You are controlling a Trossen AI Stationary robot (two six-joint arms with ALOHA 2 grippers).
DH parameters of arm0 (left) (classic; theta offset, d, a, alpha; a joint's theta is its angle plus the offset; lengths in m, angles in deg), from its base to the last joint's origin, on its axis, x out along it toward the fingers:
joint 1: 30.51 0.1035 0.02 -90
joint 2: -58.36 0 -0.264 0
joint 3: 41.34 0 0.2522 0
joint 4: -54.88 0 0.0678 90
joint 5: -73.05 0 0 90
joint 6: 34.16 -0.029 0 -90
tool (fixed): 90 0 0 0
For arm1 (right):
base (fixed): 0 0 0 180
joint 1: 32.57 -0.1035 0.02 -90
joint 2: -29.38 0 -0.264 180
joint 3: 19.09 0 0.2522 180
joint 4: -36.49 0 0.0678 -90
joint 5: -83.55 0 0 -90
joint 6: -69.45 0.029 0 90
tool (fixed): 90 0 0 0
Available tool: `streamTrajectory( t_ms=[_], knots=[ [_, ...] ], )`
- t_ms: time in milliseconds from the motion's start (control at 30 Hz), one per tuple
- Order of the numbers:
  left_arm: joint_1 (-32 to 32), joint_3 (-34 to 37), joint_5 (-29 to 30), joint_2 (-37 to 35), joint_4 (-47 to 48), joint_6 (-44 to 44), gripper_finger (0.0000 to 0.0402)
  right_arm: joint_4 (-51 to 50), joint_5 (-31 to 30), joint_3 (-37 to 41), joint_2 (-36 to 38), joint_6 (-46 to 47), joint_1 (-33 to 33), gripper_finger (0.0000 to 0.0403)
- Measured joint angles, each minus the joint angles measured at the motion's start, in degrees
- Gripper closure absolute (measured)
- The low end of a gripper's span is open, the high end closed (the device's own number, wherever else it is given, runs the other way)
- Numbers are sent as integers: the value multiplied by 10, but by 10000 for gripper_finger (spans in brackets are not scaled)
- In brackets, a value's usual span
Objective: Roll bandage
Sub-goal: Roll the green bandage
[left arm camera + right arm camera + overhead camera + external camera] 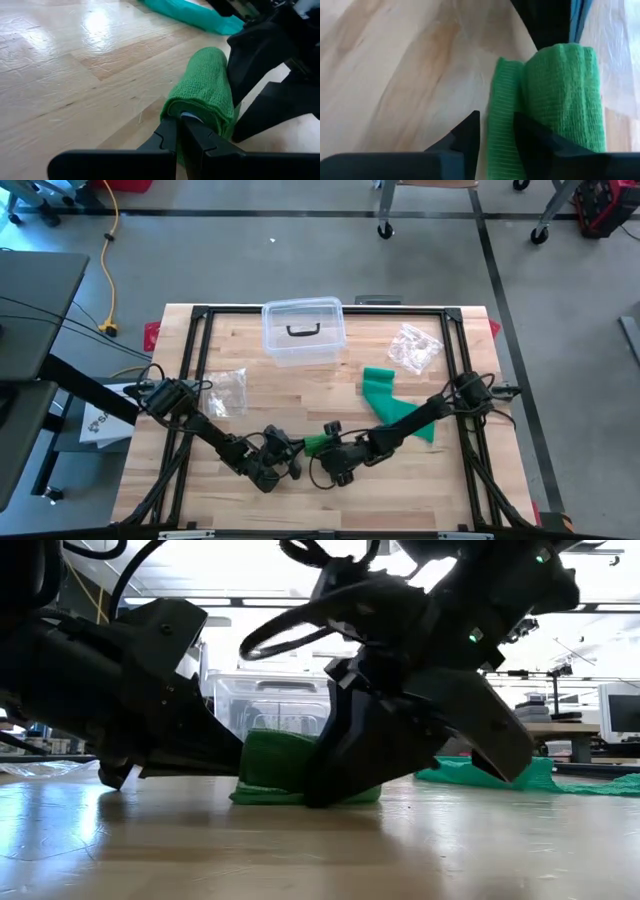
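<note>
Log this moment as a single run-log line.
stage: rolling | left gripper: shut on green bandage roll | right gripper: at roll's loose end, grip unclear | unrolled tail: lying on table

- You see the bandage (207,85) is green woven cloth, rough and matt.
- Your table (65,75) is pale wood with a glossy sheen.
- The box (303,332) is clear smooth plastic.
- Both pincers' fingers (465,137) look matt black plastic.
</note>
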State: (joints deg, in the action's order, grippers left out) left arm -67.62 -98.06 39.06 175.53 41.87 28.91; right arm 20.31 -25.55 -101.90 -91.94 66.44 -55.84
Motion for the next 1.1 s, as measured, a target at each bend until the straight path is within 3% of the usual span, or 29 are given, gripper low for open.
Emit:
streamTrajectory(
  t_ms=[200,333,500,633,1100],
  knots=[
    [-4,1,8,-2,-11,-9,401,-4,26,0,-12,28,-3,392],
    [-13,1,40,-1,-19,-3,401,-8,39,3,10,21,-9,398],
    [-14,1,41,-2,-13,-4,401,-10,72,8,57,23,-22,402],
    [-17,1,30,-2,-12,-8,401,3,55,5,97,58,-22,402],
    [-45,1,-5,-1,-65,-53,401,51,81,5,98,97,34,403]
  ],
)
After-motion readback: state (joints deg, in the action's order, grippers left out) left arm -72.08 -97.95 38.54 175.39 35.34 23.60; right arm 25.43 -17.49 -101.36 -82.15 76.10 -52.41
